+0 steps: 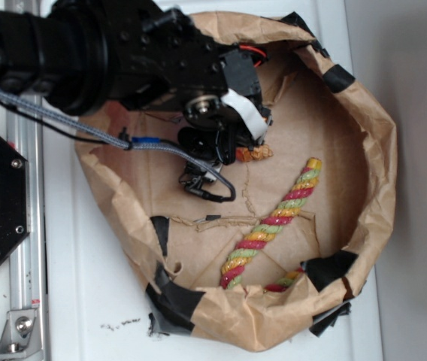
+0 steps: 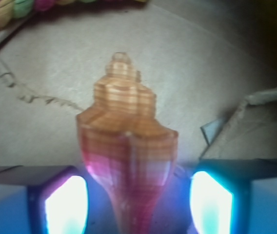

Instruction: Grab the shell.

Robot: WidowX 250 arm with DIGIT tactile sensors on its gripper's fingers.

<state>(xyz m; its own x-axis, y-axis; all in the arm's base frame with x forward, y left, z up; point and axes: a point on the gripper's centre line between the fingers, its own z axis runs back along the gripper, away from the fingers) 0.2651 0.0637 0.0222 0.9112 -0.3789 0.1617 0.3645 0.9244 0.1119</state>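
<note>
White desk (image 1: 93, 301) carried brown paper basin (image 1: 379, 150) with taped rim. Shell (image 2: 126, 161) lay on paper floor, between pincer (image 2: 138, 204) fingers (image 2: 65, 204), gaps either side, jaws apart, no contact visible. Twisted rope (image 1: 281, 214) lay near, beyond shell spire.

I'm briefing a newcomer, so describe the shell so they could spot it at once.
Find the brown paper bowl taped with black at its rim. Under the black arm at its upper middle, the gripper straddles the shell. It is small, glossy and orange-brown with a stepped spire, unlike the long red, yellow and green rope lying apart.
</note>
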